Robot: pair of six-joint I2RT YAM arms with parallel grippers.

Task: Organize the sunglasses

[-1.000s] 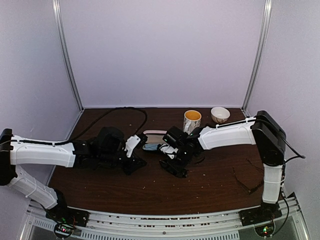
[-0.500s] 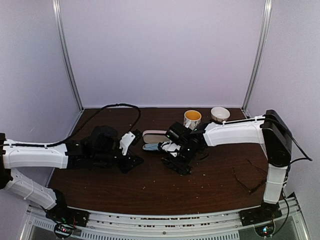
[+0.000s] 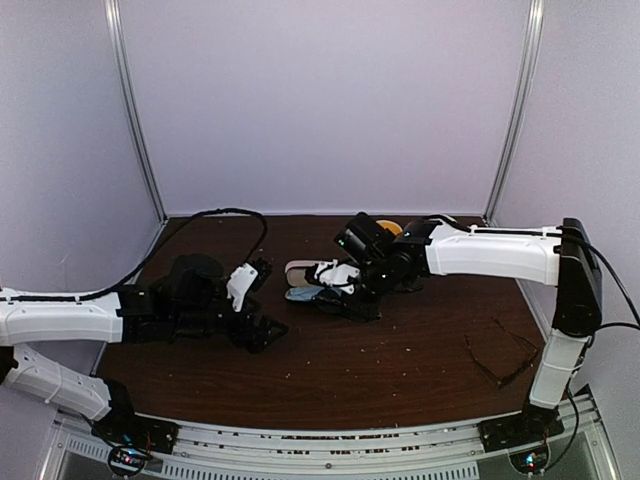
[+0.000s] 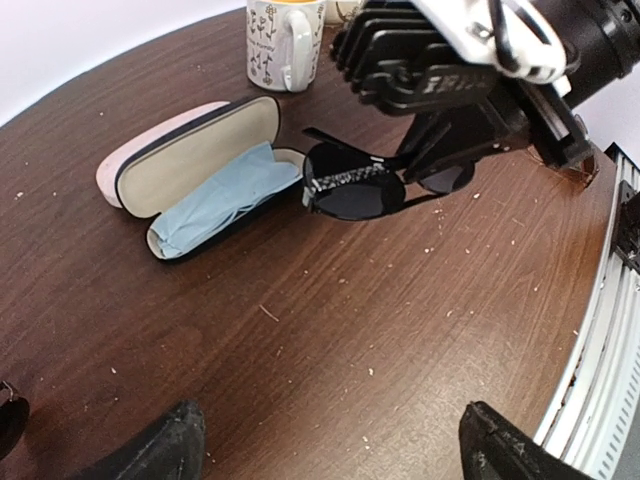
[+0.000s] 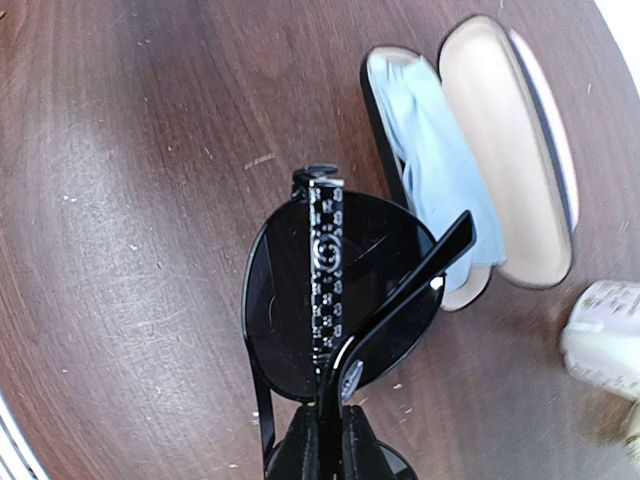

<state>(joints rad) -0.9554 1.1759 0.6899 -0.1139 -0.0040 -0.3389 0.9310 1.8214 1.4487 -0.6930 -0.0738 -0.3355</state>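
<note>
Right wrist shows right tool point(image 5: 322, 442) pinching black sunglasses point(image 5: 288, 300), unclear from overhead.

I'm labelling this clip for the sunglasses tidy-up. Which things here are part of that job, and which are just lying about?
Job: black sunglasses in the right gripper; thin-framed glasses on the table's right side.
Lying about: mug; open case and its blue cloth, though the case may serve for storage.
</note>
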